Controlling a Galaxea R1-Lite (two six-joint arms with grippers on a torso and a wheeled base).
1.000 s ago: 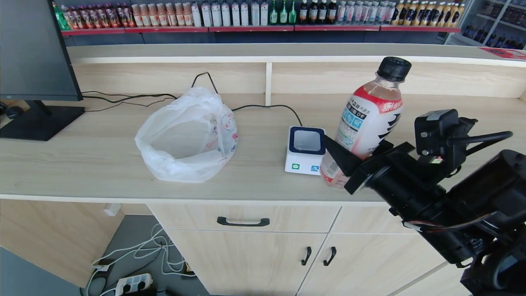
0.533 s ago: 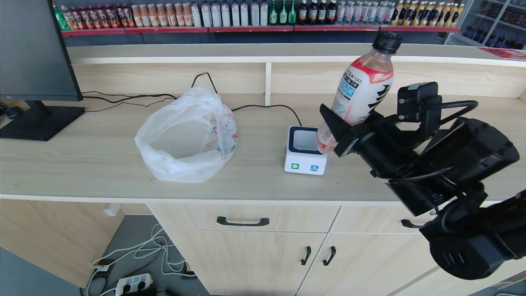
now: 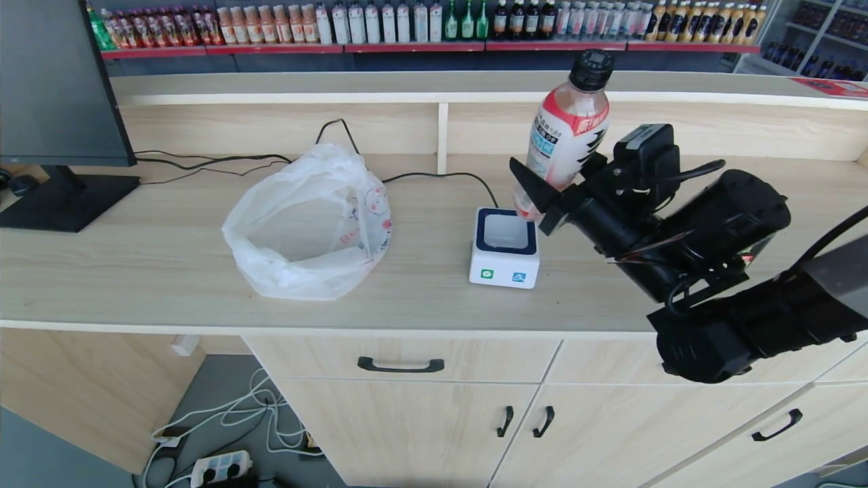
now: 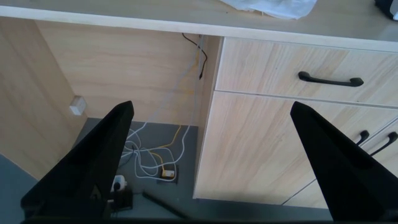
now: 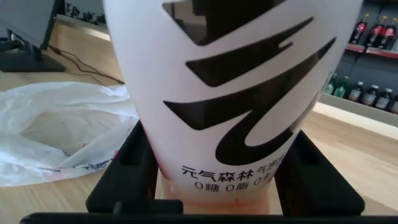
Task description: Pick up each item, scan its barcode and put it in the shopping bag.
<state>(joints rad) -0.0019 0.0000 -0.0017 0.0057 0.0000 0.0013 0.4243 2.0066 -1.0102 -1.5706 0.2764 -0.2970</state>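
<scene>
Pale wood counter (image 3: 135,271) (drawers (image 3: 400,356) beneath), bottle shelves (image 3: 407,27) behind, grey floor (image 3: 41,454)

Counter (image 3: 149,285): monitor (image 3: 61,81) far left, shopping bag (image 3: 308,224) left of centre, scanner (image 3: 504,247) to its right; bottle (image 3: 568,139), in the right gripper (image 3: 550,195), above the scanner's rear.

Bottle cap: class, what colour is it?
The bottle cap is black, best seen in the head view.

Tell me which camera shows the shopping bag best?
The head view: the whole shopping bag stands open on the counter. The right wrist view catches one side beyond the bottle; the left wrist view, just its edge.
</scene>
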